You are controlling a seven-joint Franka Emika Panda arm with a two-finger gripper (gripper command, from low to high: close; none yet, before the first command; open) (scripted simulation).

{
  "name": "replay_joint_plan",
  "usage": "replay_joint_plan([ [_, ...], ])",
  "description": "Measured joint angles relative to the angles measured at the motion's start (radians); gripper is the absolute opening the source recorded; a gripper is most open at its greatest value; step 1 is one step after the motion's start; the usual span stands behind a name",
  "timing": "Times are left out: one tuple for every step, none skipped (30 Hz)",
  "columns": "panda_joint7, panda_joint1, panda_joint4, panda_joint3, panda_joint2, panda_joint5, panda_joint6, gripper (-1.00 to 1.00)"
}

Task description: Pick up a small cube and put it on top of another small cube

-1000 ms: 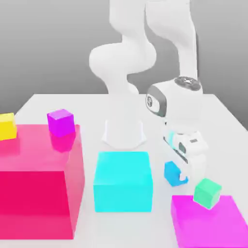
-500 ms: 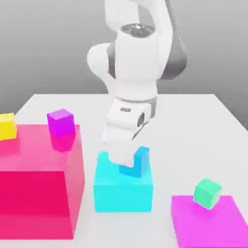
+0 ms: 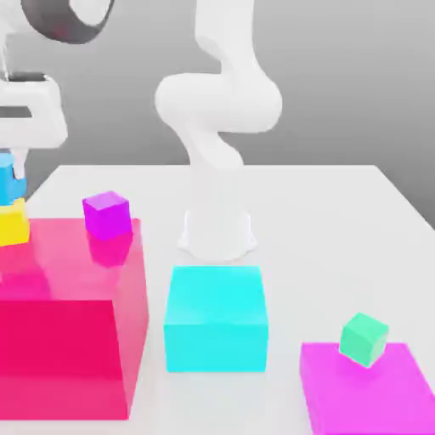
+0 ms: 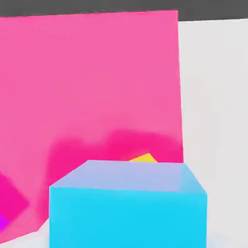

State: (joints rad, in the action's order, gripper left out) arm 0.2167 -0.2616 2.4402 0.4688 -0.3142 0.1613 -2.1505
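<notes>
Blue cube [image 3: 8, 178] carried over, now atop yellow cube [image 3: 13, 223], claw [image 3: 10, 174] clamped on it

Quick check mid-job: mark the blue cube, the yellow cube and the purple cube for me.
blue cube [image 3: 8, 180]: exterior view, its visible front face at the picture's left edge.
yellow cube [image 3: 13, 225]: exterior view, front face, directly under the blue one.
purple cube [image 3: 106, 215]: exterior view, front face, on the pink block.

You've got a white tabletop [image 3: 340, 221] under even, soft light, with a plain grey gradient backdrop [image 3: 357, 76] behind it, darker toward the bottom.
</notes>
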Motion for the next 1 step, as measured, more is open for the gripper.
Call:
replay_joint_plan([
  [0.0,0.0,0.0,0.0,0.0,0.0,0.0,1.0],
])
